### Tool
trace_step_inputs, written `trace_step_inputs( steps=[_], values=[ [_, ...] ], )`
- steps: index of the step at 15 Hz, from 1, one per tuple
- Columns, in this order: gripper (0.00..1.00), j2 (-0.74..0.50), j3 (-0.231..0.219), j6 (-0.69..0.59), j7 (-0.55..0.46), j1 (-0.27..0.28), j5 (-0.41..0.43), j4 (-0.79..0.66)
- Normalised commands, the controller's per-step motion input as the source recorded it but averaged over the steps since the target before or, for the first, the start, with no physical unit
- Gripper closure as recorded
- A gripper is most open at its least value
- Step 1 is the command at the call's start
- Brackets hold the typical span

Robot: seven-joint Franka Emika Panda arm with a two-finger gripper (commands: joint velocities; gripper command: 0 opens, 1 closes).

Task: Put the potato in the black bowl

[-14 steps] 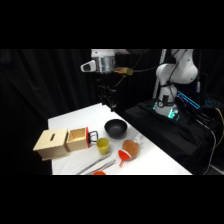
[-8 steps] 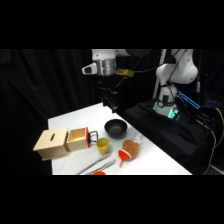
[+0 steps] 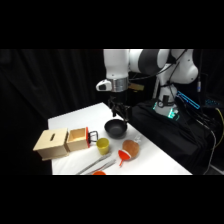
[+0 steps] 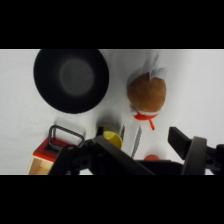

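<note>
We see the potato (image 3: pixel 131 147) (image 4: pixel 147 92), a brown rounded lump with an orange-red piece attached, lying on the table at about four o'clock from the empty, upright bowl (image 3: pixel 116 128) (image 4: pixel 71 79).

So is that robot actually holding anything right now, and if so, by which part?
Nothing is held. The end effector hangs above the black bowl, and the potato lies on the table, untouched.

A brown potato (image 4: pixel 148 93) with an orange-red piece, a glossy black bowl (image 4: pixel 71 79), a yellow cup (image 3: pixel 103 145) and pale wooden boxes (image 3: pixel 62 142) lie on the white table (image 3: pixel 75 120).
</note>
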Motion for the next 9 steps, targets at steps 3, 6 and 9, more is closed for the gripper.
trace_step_inputs(
  steps=[3, 6, 9],
  values=[
    [0.0, 0.01, 0.081, 0.37, 0.1, 0.098, 0.014, -0.21],
    [0.0, 0.17, 0.063, 0.42, 0.08, 0.079, 0.006, -0.12],
    [0.0, 0.29, 0.047, 0.44, 0.09, 0.066, -0.035, -0.04]
  ],
)
